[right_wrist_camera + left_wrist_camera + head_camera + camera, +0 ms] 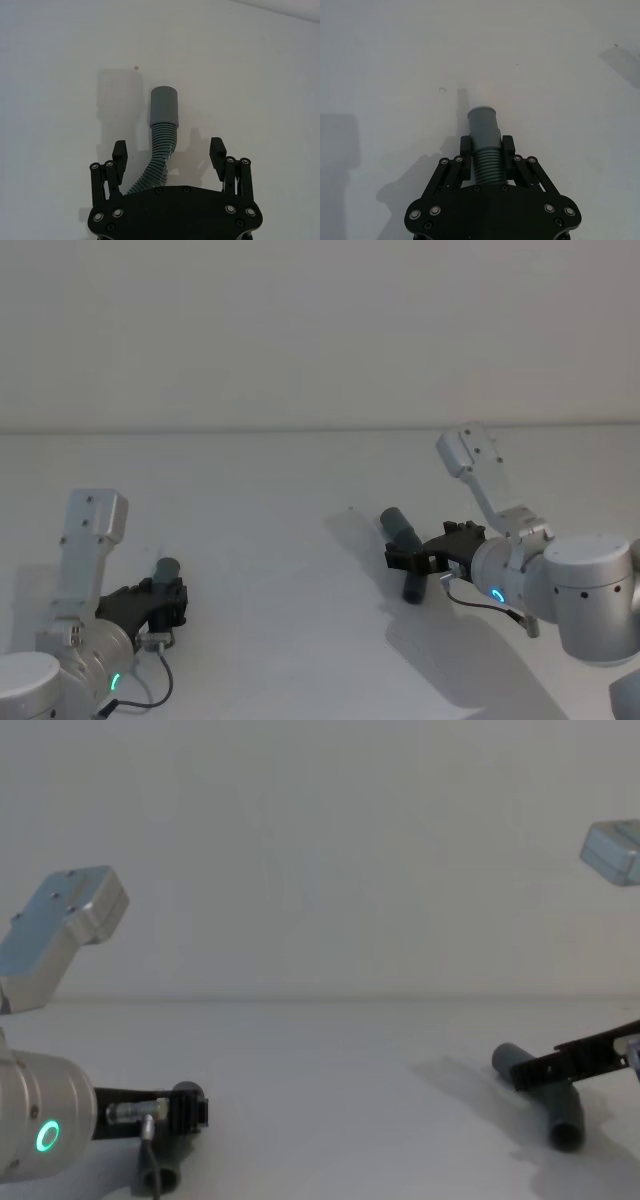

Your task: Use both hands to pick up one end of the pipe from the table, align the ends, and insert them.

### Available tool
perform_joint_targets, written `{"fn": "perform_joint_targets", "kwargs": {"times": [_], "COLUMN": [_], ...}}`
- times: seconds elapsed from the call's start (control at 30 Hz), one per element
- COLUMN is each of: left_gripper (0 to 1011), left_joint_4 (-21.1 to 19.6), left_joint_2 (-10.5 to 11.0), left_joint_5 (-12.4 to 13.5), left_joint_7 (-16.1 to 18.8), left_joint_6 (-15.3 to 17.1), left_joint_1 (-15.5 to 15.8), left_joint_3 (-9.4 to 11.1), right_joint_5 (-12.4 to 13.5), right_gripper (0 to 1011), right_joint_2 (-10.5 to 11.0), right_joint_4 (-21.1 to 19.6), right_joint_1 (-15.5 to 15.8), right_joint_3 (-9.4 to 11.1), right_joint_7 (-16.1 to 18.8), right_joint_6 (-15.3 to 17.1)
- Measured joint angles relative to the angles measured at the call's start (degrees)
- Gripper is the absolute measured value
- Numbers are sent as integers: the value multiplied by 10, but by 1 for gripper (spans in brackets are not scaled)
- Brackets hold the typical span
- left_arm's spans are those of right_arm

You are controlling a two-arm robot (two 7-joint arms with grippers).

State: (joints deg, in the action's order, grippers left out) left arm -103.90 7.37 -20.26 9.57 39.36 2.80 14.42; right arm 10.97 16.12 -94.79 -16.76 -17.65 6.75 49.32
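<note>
Two bent dark grey ribbed pieces make up the pipe. My left gripper (pixel 485 150) is shut on the ribbed part of one piece (pixel 485 167), whose smooth grey cuff (pixel 484 124) sticks out past the fingertips. That left gripper (pixel 165 605) sits low at the near left of the white table (pixel 280 540). The other piece (pixel 159 155) lies on the table at the right, its wider grey sleeve (pixel 164 106) pointing away. My right gripper (pixel 168 150) stands open astride it, one finger on each side and apart from the hose. In the head view this right gripper (pixel 415 558) straddles that piece (pixel 403 532).
The table is plain white, with a wide bare stretch (pixel 280 580) between the two arms. A pale wall (pixel 320 330) rises behind its far edge. A tiny speck (pixel 136 67) marks the surface beyond the right piece.
</note>
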Motion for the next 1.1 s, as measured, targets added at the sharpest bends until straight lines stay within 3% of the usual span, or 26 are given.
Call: {"fn": "perform_joint_targets", "kwargs": {"times": [1.1], "left_gripper": [329], "left_joint_4": [0], "left_joint_2": [0], "left_joint_5": [0], "left_joint_7": [0], "left_joint_6": [0], "left_joint_1": [0], "left_joint_3": [0], "right_joint_5": [-19], "right_gripper": [1002], "right_joint_2": [-11], "right_joint_4": [10], "right_joint_1": [-4], "right_joint_3": [-4], "right_joint_7": [4], "right_joint_6": [21]}}
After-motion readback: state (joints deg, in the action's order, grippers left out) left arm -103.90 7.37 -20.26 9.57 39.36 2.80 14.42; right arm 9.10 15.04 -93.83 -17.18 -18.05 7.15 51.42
